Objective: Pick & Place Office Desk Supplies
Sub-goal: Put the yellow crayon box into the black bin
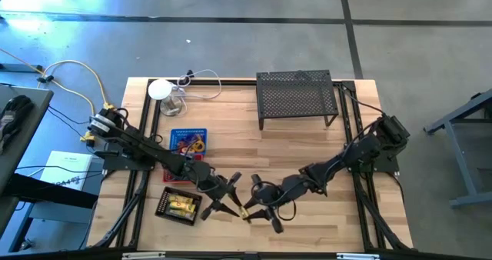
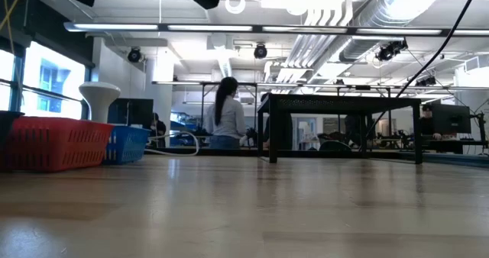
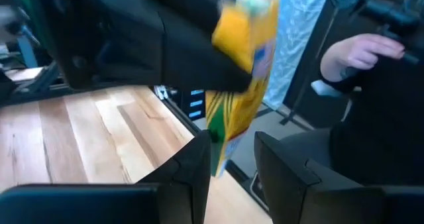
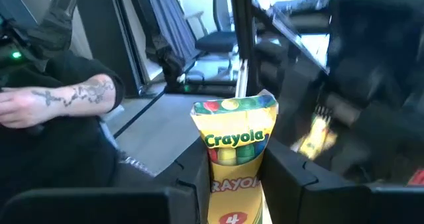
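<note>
Both grippers meet over the table's near edge, at one yellow Crayola crayon box. The right gripper clamps its lower half between its fingers; the left gripper's fingers are still apart at its other end. Beyond stand a black tray, a blue basket and a black mesh shelf.

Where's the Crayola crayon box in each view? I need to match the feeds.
High view: crayon box, small yellow spot at the table's front edge, centre.
Low view: not in it.
Left wrist view: centre, yellow, blurred.
Right wrist view: lower centre, held by the right gripper.
Shared landmark: wooden table, also in low and left wrist views.
</note>
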